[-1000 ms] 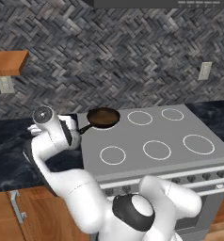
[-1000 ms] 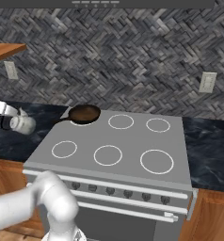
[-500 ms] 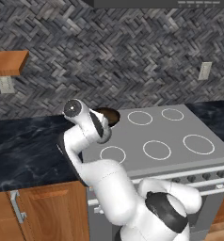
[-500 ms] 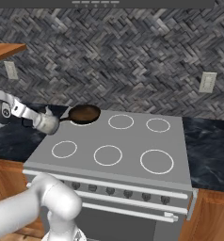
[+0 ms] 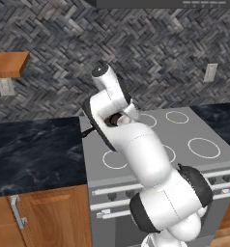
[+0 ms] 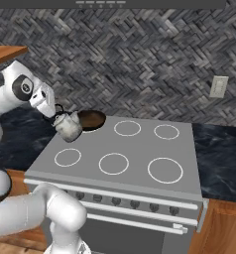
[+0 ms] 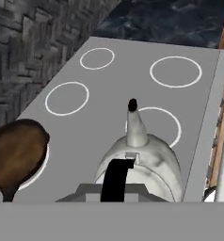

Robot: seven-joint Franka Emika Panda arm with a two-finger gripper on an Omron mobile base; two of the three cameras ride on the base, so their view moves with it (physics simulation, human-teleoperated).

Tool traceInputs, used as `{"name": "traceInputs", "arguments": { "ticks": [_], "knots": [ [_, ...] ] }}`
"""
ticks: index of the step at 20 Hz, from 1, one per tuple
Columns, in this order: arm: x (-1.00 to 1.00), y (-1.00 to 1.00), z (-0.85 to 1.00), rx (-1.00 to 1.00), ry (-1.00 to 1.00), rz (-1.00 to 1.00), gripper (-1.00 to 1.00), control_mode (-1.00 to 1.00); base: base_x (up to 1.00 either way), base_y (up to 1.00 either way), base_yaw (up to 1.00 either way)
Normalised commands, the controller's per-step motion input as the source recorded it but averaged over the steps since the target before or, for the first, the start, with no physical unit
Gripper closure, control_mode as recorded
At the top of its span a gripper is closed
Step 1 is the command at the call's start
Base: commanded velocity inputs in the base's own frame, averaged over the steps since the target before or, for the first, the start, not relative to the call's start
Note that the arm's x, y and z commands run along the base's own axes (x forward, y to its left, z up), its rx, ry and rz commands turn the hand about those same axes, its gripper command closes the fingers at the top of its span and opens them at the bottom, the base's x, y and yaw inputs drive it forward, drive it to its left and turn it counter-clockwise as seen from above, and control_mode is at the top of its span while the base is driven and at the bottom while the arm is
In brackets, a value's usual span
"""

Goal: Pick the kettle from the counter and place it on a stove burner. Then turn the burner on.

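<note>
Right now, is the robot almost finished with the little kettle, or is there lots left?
About halfway. Done: the small silvery-white kettle is off the black marble counter. In hand: the fingers are shut on its handle, carrying it in the air over the flat grey stove, near the dark frying pan. Left: set it on a white ring, then turn a knob.

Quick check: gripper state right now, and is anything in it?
Gripper: shut on the kettle by its black handle, carrying it above the stove.
</note>
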Motion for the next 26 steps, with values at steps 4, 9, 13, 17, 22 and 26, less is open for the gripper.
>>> {"name": "traceInputs", "arguments": {
  "ticks": [4,9,13,17,22,26],
  "knots": [
    [0.0,-1.0,0.05,0.2,0.15,-0.57,1.0,-1.0,0.0,0.0,0.0],
    [-0.01,-1.0,0.0,0.1,-0.03,-0.41,1.0,-1.0,0.0,0.0,0.0],
    [-0.17,-1.0,-0.04,0.03,-0.3,-0.1,1.0,-1.0,0.0,0.0,0.0],
    [0.0,-0.31,-0.05,0.0,-0.09,0.06,1.0,-1.0,0.0,0.0,0.0],
    [-0.07,-0.62,-0.07,0.01,-0.19,0.29,1.0,-1.0,0.0,0.0,0.0],
    [-0.09,-1.0,0.0,0.11,-0.09,0.42,1.0,-1.0,0.0,0.0,0.0]
  ]
}}
